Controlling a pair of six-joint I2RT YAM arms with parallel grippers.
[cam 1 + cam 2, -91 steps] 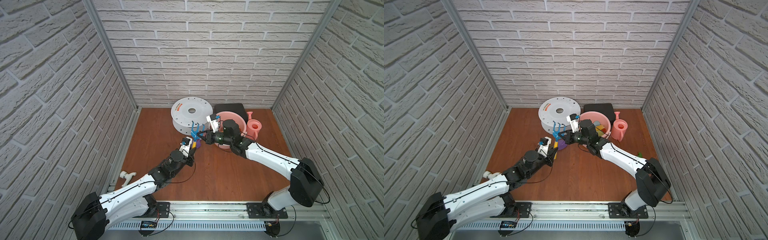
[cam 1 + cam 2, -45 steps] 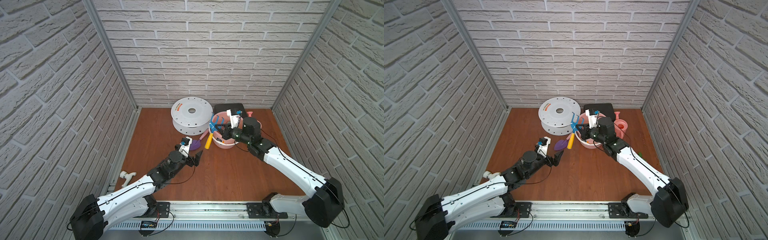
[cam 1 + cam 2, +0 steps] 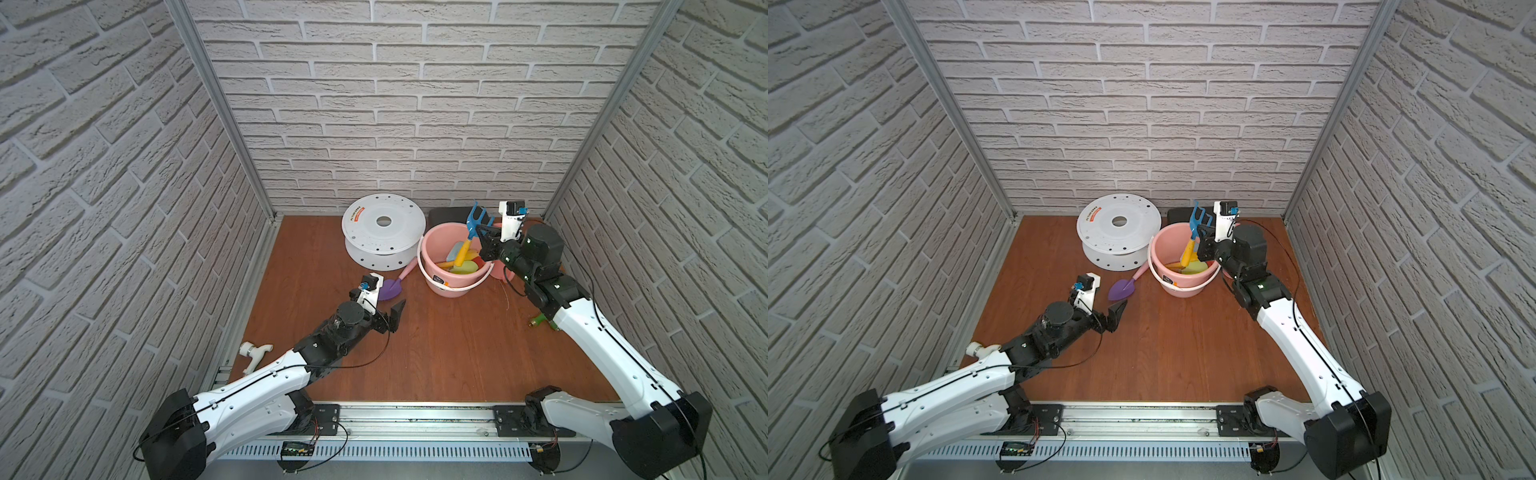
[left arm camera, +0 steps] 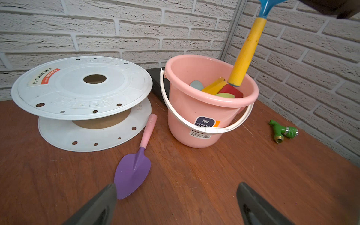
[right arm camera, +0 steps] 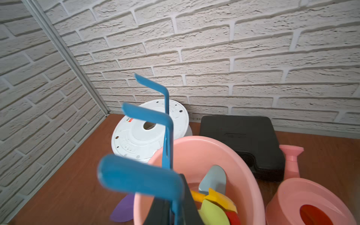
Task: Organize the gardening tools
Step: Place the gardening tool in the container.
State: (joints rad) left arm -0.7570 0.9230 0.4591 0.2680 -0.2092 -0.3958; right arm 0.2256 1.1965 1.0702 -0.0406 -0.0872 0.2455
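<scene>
This is a staged robotics test cell in a lab, not a real room. White brick-pattern wall panels meet at bare aluminium posts. A wooden tabletop forms the floor, and a front aluminium rail with loose cables carries the arm bases. The purple trowel is a plastic toy prop.

Left arm low, left hand spread wide, right arm raised, right hand clamped
</scene>
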